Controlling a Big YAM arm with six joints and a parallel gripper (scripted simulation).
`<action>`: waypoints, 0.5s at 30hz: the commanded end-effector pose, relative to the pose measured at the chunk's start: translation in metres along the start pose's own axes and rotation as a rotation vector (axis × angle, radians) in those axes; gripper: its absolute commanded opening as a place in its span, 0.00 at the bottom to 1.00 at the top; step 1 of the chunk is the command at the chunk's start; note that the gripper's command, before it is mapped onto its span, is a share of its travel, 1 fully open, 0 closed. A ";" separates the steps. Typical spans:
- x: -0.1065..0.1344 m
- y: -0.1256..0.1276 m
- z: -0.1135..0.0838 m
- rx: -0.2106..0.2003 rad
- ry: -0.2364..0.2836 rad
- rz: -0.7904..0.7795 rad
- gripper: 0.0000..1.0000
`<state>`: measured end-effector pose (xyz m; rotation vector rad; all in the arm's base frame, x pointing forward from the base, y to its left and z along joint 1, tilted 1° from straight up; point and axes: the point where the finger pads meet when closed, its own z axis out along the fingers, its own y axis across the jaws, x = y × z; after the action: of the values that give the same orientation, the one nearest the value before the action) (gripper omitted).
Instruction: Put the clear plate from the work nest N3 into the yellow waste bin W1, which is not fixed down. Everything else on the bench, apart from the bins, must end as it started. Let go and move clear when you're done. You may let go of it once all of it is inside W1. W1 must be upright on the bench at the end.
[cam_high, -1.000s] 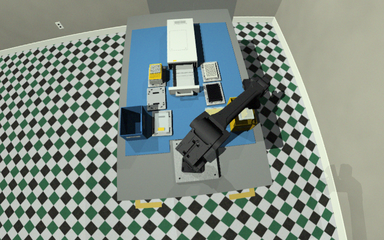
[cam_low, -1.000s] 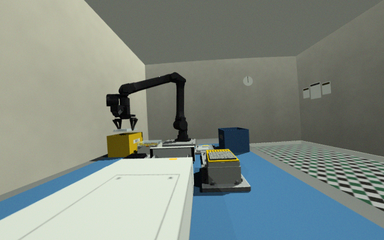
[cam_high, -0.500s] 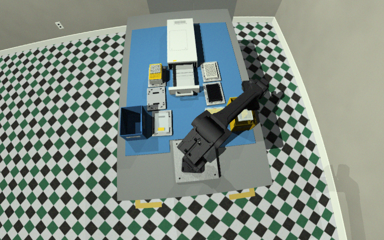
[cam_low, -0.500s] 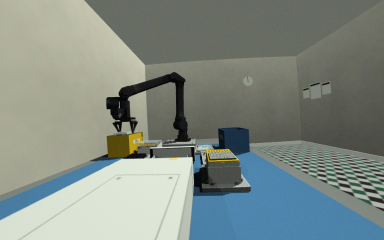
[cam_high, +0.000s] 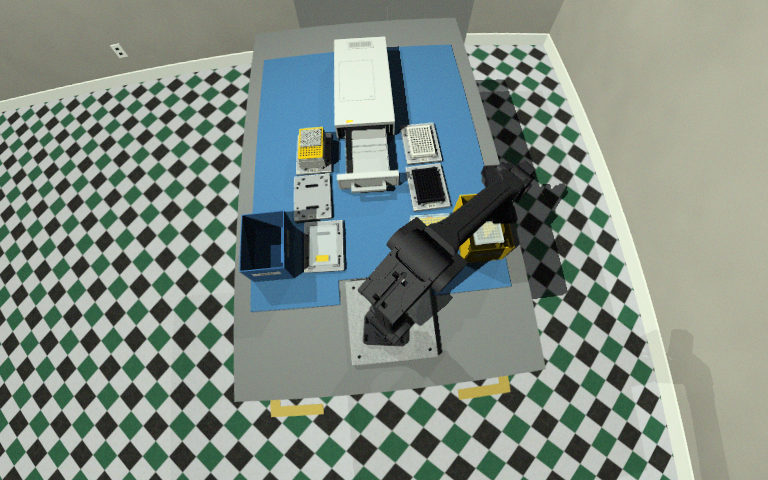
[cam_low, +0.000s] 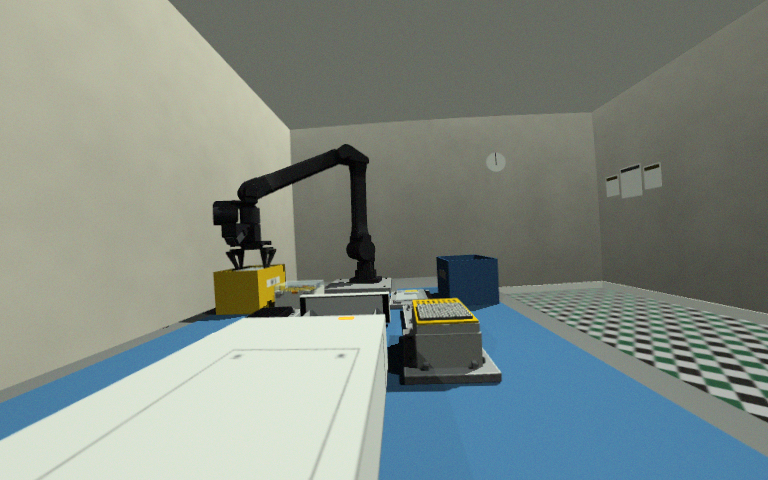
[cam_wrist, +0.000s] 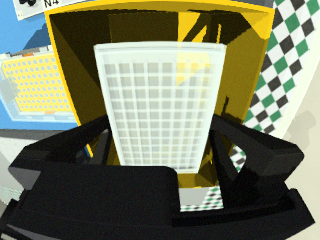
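Gripper (cam_wrist: 160, 154) pinching clear plate (cam_wrist: 160, 103) in yellow bin (cam_wrist: 74, 27); lower fully inside before release, don't nudge walls.

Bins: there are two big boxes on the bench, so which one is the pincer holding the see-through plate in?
The yellow bin, at the bench's right edge. The pincer holds the clear plate inside its opening. The blue bin stands far left.

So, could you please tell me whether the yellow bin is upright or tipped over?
Upright: the yellow bin stands square on the bench, open mouth facing up.
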<state>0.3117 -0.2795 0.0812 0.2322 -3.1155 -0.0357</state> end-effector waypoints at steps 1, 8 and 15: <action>-0.006 0.000 0.007 0.005 0.000 -0.018 0.00; -0.009 -0.009 -0.009 0.029 -0.022 -0.004 0.00; -0.009 -0.009 -0.009 0.029 -0.022 -0.004 0.00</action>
<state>0.3123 -0.2800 0.0805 0.2324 -3.1179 -0.0318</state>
